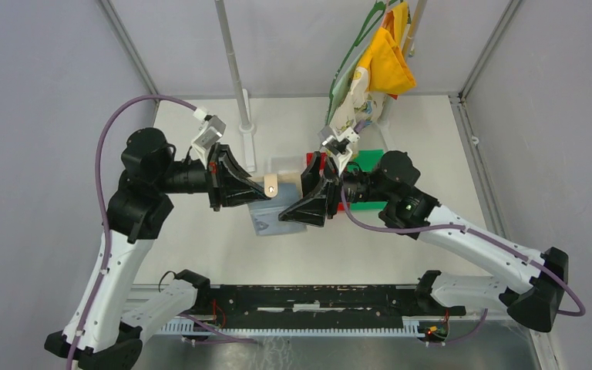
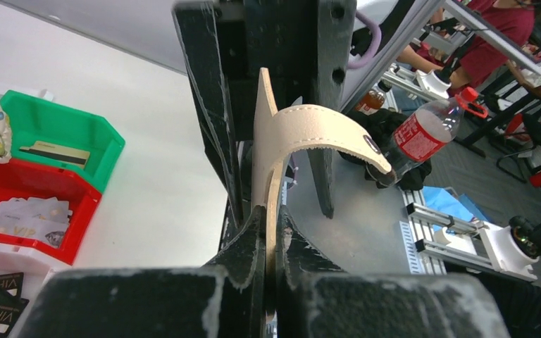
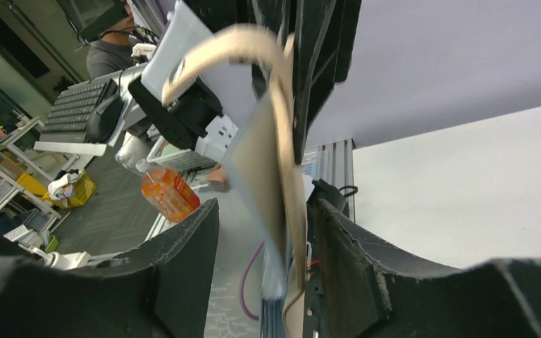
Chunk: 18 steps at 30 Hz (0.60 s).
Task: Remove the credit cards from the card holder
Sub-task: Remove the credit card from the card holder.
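Pinching an edge of the tan card holder [image 2: 296,123], left gripper [image 2: 269,229] pressed together on it. Straddling the holder's opposite end, right gripper [image 3: 260,218] spread apart.

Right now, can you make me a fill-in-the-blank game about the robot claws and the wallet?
The left claw is squeezed ____ on the card holder. The right claw is ____, its fingers apart. Beside the red bin sits a ____ bin. Missing words: shut, open, green.
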Tool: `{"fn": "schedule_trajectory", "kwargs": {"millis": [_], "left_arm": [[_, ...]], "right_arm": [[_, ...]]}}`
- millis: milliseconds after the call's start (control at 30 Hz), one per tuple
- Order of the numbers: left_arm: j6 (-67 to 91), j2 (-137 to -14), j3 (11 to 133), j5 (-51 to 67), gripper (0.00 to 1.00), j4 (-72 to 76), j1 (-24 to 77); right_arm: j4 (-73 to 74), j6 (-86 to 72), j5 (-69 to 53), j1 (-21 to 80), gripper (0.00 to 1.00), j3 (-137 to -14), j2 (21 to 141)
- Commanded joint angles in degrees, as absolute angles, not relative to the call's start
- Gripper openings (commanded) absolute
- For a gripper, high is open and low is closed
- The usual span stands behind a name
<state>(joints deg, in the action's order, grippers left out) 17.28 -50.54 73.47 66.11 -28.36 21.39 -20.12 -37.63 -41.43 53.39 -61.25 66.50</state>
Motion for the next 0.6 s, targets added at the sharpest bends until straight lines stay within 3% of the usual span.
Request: {"fn": "schedule_trajectory", "kwargs": {"millis": [0, 167, 567], "left_arm": [[24.91, -52.24, 79.17, 66.31, 0.02, -22.14, 21.26], [26.72, -54.21, 82.71, 66.35, 0.02, -21.80, 21.07], [30.03, -54.48, 83.30, 67.26, 0.02, -20.11, 20.87]], "right_arm": [[-24.38, -35.37, -44.40, 53.04, 0.58, -56.90, 61.50], [-31.70, -36.99, -44.91, 53.07, 0.56, -49.56, 55.69], [-22.29, -26.23, -36.91, 53.08, 0.42, -49.74, 51.05]]}}
